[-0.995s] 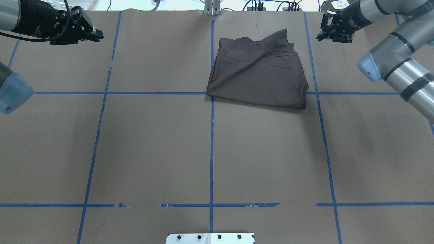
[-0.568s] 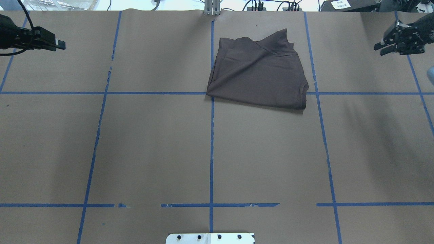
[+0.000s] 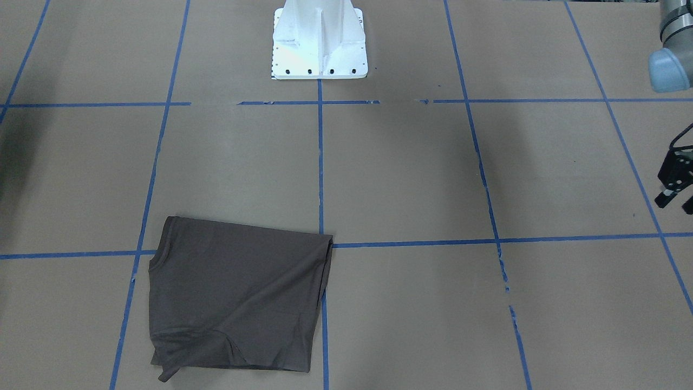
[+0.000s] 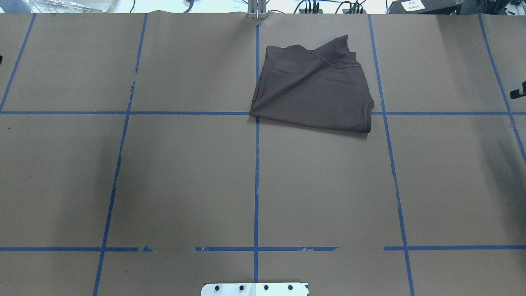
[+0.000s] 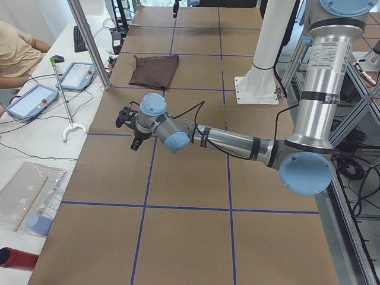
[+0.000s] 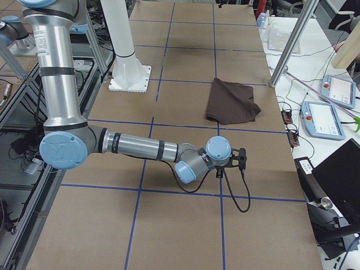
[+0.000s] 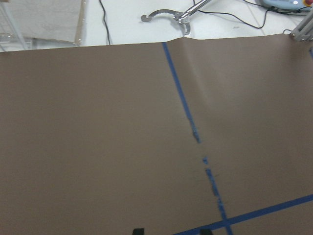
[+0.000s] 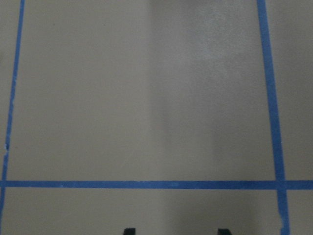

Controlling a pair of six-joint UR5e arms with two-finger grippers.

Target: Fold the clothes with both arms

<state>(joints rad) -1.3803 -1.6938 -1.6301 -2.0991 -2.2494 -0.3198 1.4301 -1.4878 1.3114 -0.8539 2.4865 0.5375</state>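
T-shirt (image 4: 312, 92) was found folded to a rough rectangle, flat on the table (image 4: 185, 176), on the far half, just right of the centre tape line (image 4: 256, 185). Its far edge was rumpled, one corner peaked. Left gripper (image 3: 674, 201) and right gripper (image 8: 175, 231) were each seen with fingers parted, nothing held, well apart from the cloth. Folding was judged nearly complete. If tidied, the peaked corner should be pinched by its edge alone and laid down without dragging the layers.

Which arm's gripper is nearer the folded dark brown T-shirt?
The right arm's black gripper; the dark brown T-shirt lies on its half of the brown table.
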